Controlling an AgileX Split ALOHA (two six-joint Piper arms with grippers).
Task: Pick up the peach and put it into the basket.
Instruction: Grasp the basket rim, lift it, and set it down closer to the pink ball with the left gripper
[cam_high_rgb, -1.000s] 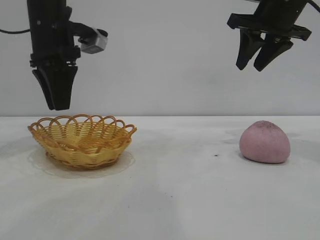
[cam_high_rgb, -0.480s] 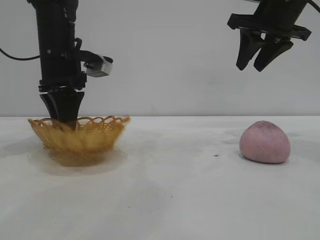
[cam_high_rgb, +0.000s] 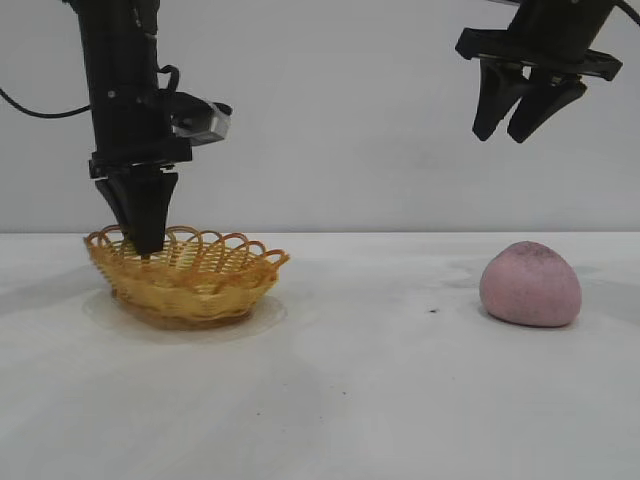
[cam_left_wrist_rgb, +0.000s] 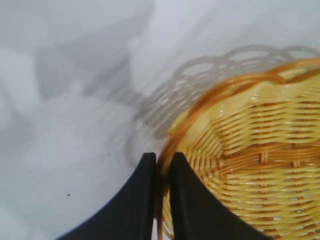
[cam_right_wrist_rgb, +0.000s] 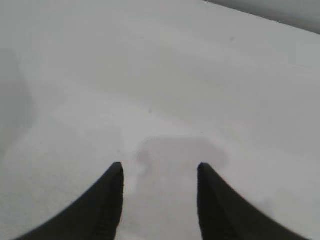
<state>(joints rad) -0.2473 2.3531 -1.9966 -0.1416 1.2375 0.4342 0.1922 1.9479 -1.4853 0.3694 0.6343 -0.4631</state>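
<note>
In the exterior view, the left gripper is reaching down at the left end of the shallow yellow-orange wicker basket with the looped rim, its jaws pinched shut on a loop of that rim. The basket is sitting on the left part of the white desk, apparently a little tilted. The dusty pink-mauve rounded peach is resting on the desk at the far right, well apart from the basket. The right gripper is hanging high above the peach, slightly to its left, with its jaws moderately open and nothing between them.

In the left wrist view, the left gripper is showing its two dark jaws nearly together with the orange rim strand of the basket clamped between them.

In the right wrist view, the right gripper is looking down on bare desk with its jaws parted and empty; the peach is not in sight.

The risk, as I judge it, is the thin rim hold: the basket could tip, drag or slip free and end up out of place. The right jaws are also offset from the peach, so a straight descent might clip its side and roll it away.
</note>
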